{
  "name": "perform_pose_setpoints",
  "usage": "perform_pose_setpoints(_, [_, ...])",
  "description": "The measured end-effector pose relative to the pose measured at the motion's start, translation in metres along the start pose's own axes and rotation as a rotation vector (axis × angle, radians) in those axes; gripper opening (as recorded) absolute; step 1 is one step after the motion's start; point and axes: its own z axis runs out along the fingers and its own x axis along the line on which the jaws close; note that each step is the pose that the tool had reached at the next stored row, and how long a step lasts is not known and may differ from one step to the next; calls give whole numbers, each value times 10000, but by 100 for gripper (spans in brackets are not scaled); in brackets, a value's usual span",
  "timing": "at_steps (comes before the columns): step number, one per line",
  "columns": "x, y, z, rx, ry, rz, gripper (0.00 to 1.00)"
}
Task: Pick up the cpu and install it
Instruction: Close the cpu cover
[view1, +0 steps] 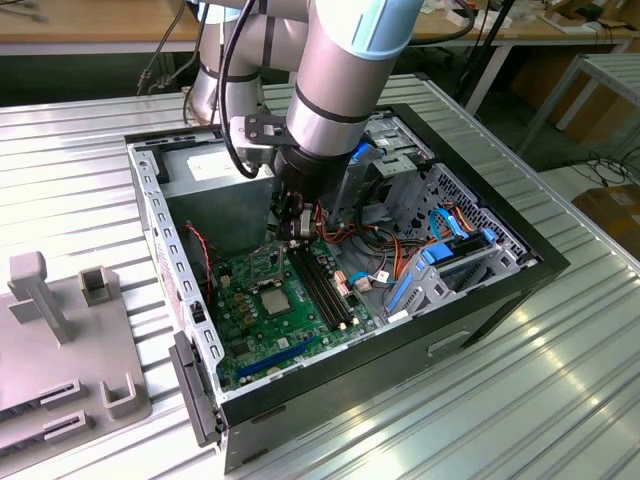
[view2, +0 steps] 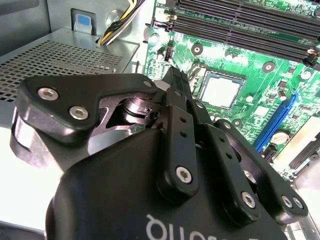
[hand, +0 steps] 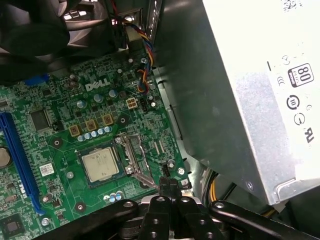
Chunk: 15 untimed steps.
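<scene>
While cpu (hand: 101, 165) sits in socket on green board (hand: 60, 150), hand (hand: 169, 186) (fingers clenched, empty) hovers just beside.

In the exterior view we see the hand (view1: 291, 232) itself below the arm's thick wrist (view1: 335, 95), its fingers pointing down and drawn together against the wiring. The cpu (view1: 276, 297), just below the hand on the green board (view1: 262, 330), is only a pale speck there. In the second wrist view the hand's black body (view2: 150, 165) blocks the near part of the board and runs off the picture's edge. In the first wrist view the fingers (hand: 169, 187) meet beside the socket lever (hand: 135, 160), with the hand's base cut off; the grey power supply box (hand: 250, 90) hides the case behind it.
</scene>
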Motion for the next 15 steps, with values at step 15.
perform_pose_setpoints(15, [-1,0,-4,-35,27,-454,11])
